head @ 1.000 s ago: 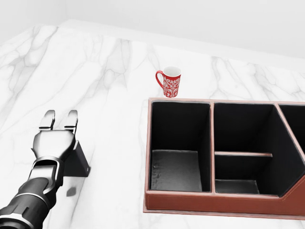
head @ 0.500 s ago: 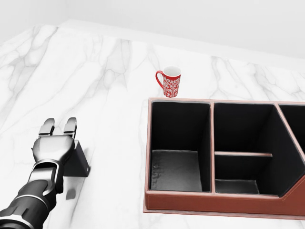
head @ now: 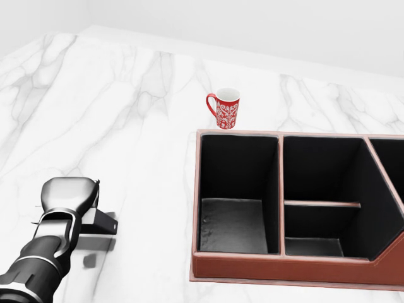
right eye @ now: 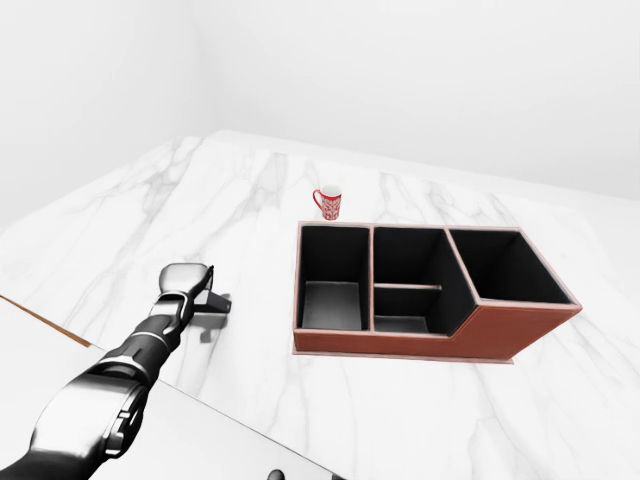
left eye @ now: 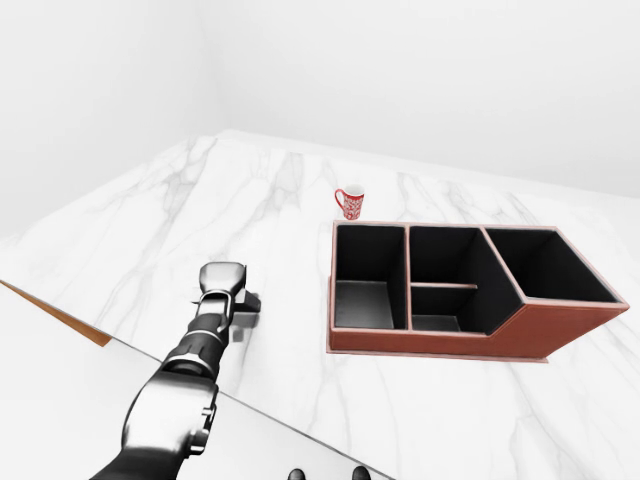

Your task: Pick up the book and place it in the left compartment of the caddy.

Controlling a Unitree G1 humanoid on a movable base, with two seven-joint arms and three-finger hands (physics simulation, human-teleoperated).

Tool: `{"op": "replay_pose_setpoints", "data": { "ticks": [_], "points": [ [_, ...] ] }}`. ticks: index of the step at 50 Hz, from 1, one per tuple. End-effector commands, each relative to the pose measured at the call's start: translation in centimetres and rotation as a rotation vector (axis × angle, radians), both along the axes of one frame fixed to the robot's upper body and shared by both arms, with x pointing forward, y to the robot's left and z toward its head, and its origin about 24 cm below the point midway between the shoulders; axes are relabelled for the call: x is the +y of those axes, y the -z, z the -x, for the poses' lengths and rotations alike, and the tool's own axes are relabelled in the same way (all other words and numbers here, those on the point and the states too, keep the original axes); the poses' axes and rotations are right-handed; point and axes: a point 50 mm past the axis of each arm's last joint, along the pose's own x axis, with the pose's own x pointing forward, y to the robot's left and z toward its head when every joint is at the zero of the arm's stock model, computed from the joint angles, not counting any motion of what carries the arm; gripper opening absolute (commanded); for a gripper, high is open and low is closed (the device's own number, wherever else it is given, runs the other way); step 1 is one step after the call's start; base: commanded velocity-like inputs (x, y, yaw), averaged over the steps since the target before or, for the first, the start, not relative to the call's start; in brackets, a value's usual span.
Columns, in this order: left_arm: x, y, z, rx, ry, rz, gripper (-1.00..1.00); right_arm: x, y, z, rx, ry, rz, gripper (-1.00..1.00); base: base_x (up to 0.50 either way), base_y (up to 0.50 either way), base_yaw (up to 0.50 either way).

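Book (head: 100, 221), a small dark thing, lies on the marble counter (head: 126, 95) at about eight o'clock in the head view, mostly hidden under the left hand (head: 68, 196). That hand sits on top of it, fingers curled out of sight, so I cannot tell whether they grip. The grasp looks to be the step in hand; next comes a lift and carry toward three o'clock into the caddy (head: 237, 268), whose left compartment (head: 233, 221) is empty. A red mug (head: 226, 108) stands at twelve o'clock, clear of the path. The right hand is not in view.

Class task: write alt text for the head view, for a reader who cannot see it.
The robot's left hand covers a small dark book on a white marble counter. To the right sits an empty brown caddy, a red patterned mug just above it.
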Motion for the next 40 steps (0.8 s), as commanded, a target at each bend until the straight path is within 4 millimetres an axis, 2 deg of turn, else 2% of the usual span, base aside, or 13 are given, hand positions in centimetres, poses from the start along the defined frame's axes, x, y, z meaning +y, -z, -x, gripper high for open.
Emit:
{"op": "replay_pose_setpoints", "data": {
  "ticks": [1,6,10,16,18,19,20,25,28,34,35,36,40],
  "points": [
    [0.9,1.2,1.0,0.033,-0.038,0.013,-1.0,0.0,-0.2,0.1,-0.002,0.003,0.004,1.0,0.0,0.0,0.0],
    [1.3,-0.5,0.3,-0.139,-0.069,0.067,-1.0,-0.1,-0.1,0.2,-0.01,0.007,-0.003,1.0,0.0,0.0,0.0],
    [0.0,-0.4,0.3,-0.184,0.039,-0.031,-1.0,-0.1,-0.2,0.2,-0.011,0.006,0.0,1.0,0.0,0.0,0.0],
    [0.2,-1.0,0.1,-0.227,0.02,0.003,-1.0,-0.1,-0.2,0.2,-0.01,0.004,0.001,1.0,0.0,0.0,0.0],
    [0.4,-2.8,-0.3,-0.34,0.015,0.038,-1.0,-0.1,-0.2,0.2,-0.01,0.003,0.003,1.0,0.0,0.0,0.0],
    [0.4,-3.0,-0.3,-0.35,0.017,0.04,-1.0,-0.1,-0.2,0.2,-0.011,0.003,0.003,1.0,0.0,0.0,0.0],
    [0.3,-4.2,-0.2,-0.435,0.035,0.052,-1.0,0.0,-0.2,0.2,-0.01,0.003,0.004,1.0,0.0,0.0,0.0],
    [0.4,-7.5,1.9,-0.669,0.047,0.126,-1.0,0.0,-0.1,0.1,-0.009,0.0,0.002,1.0,0.0,0.0,0.0],
    [0.1,-8.3,2.8,-0.681,0.063,0.126,-1.0,0.0,-0.3,0.2,-0.013,0.003,0.007,1.0,0.0,0.0,0.0],
    [-0.7,-9.2,3.3,-0.699,0.086,0.113,-1.0,0.0,-0.2,0.1,-0.009,0.001,0.004,1.0,0.0,0.0,0.0],
    [-0.9,-9.2,3.3,-0.694,0.09,0.11,-1.0,0.0,-0.2,0.1,-0.01,0.001,0.004,1.0,0.0,0.0,0.0],
    [-1.1,-8.0,2.6,-0.593,0.086,0.099,-1.0,0.0,-0.2,0.1,-0.009,0.002,0.005,1.0,0.0,0.0,0.0],
    [-1.7,-9.3,3.3,-0.662,0.115,0.095,-1.0,0.0,-0.2,0.2,-0.009,0.001,0.004,1.0,0.0,0.0,0.0]
  ]
}}
